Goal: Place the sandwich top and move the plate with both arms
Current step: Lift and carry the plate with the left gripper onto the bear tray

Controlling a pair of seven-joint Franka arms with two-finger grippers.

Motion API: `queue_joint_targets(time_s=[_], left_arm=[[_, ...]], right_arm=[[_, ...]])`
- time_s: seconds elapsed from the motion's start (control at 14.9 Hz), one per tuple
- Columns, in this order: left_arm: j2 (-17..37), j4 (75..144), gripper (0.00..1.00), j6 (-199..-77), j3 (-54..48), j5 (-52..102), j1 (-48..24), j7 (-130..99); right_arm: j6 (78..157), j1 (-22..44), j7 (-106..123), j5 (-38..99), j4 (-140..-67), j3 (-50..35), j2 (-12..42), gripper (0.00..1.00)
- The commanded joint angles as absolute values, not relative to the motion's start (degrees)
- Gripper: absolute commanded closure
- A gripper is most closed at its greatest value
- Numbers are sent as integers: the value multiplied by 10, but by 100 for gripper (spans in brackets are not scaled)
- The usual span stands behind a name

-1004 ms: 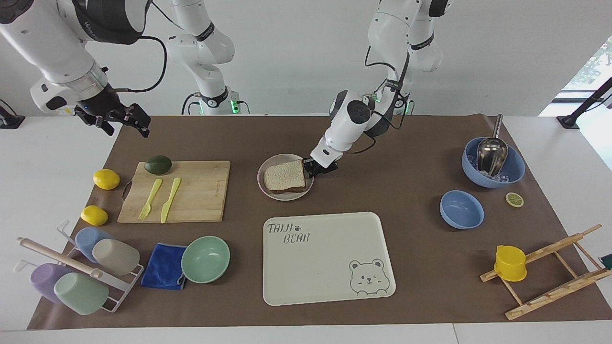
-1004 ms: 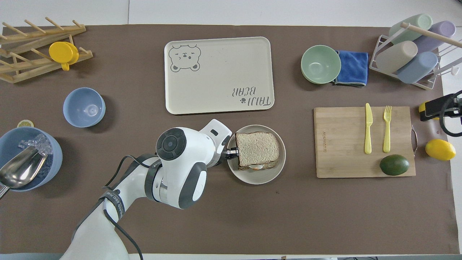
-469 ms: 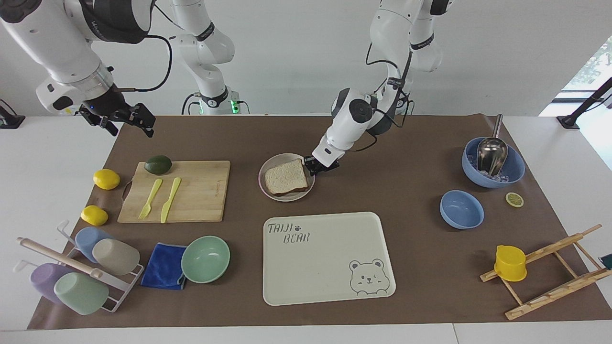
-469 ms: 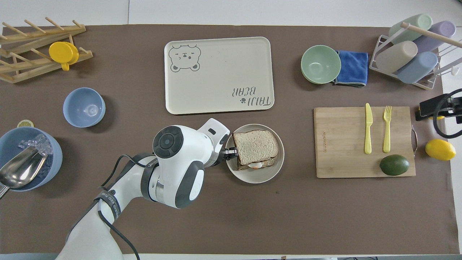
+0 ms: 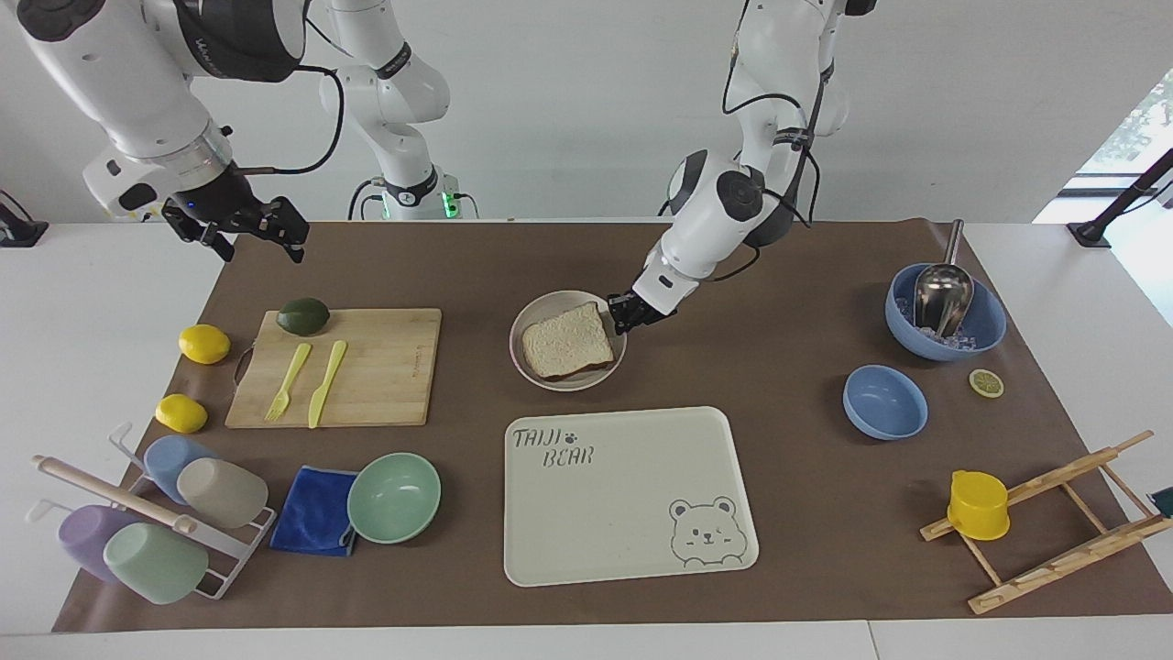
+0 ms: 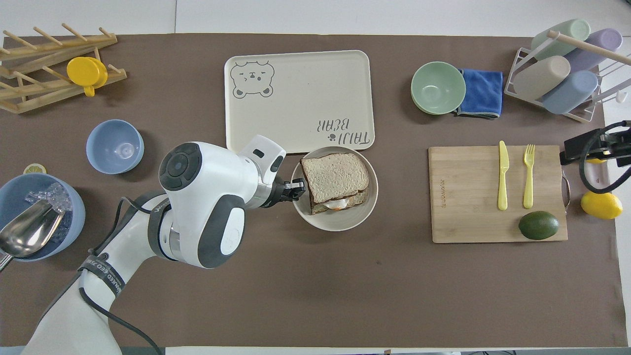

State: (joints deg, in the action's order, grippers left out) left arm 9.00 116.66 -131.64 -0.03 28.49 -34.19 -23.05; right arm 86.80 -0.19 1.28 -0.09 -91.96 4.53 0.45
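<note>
Bread top (image 5: 566,341) set on sandwich; left pincer (image 5: 630,312) clamped on plate (image 5: 527,321) rim, right pincer (image 5: 246,229) open, waiting over table corner; move unfinished.

I am seen by 2 cameras, both fixed high and rather far from the table. The facing camera looks at me from across the table, so my 2 bases stand at the top of its picture. The overhead camera sits above my own end and looks forward and steeply down; my left arm enters from its bottom edge, my right from its right edge. Both views share the whole brown mat (image 5: 788,513) (image 6: 345,296), turned half a turn between them. The tray (image 5: 632,559) (image 6: 296,64) lies low in one, high in the other.
</note>
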Motion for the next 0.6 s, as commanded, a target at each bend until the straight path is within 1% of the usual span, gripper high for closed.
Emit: queue_joint_targets(time_s=[0.0,0.2,0.27,0.4,0.54], left_arm=[[110,1099,100,-1275,-1,280,-305,-228],[144,1021,100,-1231,-2,245,-257,-223],[162,986,100,-1216,-2,243,-244,-222],[196,939,100,-1204,-1,236,-227,-219],[242,885,100,-1195,-1,226,-215,-220]], right_arm=[[875,-5,17,-6,-942,42,-12,0],[874,-5,18,-6,-942,42,-12,0],[871,-5,18,-6,-942,42,-12,0],[869,-5,18,-6,-942,43,-12,0],[869,-6,18,-6,-942,43,-12,0]])
